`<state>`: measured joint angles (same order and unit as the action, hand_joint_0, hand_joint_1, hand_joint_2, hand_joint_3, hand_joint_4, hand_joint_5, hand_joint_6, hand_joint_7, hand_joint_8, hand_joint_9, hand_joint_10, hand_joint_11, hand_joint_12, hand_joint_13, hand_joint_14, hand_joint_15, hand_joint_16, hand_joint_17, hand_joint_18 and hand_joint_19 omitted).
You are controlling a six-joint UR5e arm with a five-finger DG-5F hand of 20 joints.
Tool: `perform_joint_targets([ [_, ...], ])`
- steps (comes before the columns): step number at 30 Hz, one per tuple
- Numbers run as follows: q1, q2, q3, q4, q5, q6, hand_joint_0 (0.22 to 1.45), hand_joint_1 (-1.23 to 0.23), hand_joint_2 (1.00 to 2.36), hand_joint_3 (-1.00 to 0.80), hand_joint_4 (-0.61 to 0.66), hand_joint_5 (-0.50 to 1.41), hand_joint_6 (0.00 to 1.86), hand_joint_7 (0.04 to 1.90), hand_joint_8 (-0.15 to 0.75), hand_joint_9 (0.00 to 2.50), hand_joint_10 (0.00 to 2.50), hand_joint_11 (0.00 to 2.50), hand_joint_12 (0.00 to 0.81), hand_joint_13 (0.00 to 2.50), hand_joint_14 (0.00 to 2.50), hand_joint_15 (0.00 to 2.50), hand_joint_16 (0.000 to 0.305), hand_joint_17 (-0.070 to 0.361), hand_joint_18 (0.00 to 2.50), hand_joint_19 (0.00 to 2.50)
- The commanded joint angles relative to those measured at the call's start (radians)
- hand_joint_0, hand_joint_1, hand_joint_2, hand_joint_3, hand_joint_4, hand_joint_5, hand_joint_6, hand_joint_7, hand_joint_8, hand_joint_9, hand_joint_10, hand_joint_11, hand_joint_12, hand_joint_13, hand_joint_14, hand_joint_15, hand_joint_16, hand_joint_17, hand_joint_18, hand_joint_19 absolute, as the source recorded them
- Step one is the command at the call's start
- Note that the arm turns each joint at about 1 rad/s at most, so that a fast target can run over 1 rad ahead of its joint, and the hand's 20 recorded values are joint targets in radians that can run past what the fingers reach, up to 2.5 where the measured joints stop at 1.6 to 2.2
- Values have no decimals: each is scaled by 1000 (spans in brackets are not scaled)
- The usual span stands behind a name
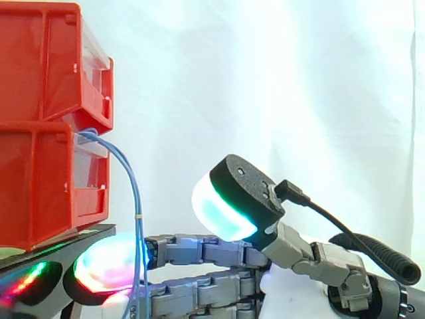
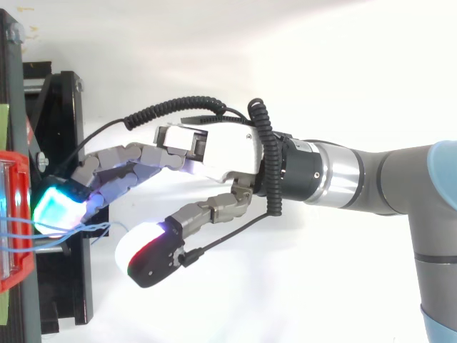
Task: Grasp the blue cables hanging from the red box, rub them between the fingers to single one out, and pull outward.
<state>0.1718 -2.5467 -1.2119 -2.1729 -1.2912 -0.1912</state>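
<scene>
White curtain (image 1: 279, 80) is seen behind a red box (image 1: 46, 179) with a second red bin (image 1: 40, 60) stacked on it. Both are set on a black stand (image 2: 57, 114) at 9 o'clock in the side view. Blue cables (image 1: 138, 222) are draped out of the red box front and hang down toward 7 o'clock, crossing in front of the glowing fingertips (image 1: 106, 269). Hand (image 2: 214, 150) is held open: fingers are stretched straight toward 9 o'clock and the thumb pad (image 1: 222, 206) is lifted well apart at 2 o'clock of them, so nothing is pinched against it. From the top view the cables are seen just beside or under the fingertips. Contact is likely, but whether a strand sits between fingers cannot be told. Progress is judged early: the reach is done and the grasp is not closed. Rubbing, singling one cable out and the outward pull are all left.
</scene>
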Motion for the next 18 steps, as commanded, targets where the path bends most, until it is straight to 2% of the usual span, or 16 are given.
perform_joint_targets([
  [1,0,0,0,2,-2,-1,541,-552,1000,-500,233,-160,503,773,274,794,9,211,328,550,8,198,43,98,519,438],
  [7,0,0,0,4,-2,-2,571,-592,1000,-500,258,-135,503,848,277,920,12,333,323,574,8,213,42,94,537,441],
  [18,0,0,0,4,-3,-1,597,-641,1002,-474,273,-115,504,949,274,969,14,409,319,623,10,251,41,92,564,466],
])
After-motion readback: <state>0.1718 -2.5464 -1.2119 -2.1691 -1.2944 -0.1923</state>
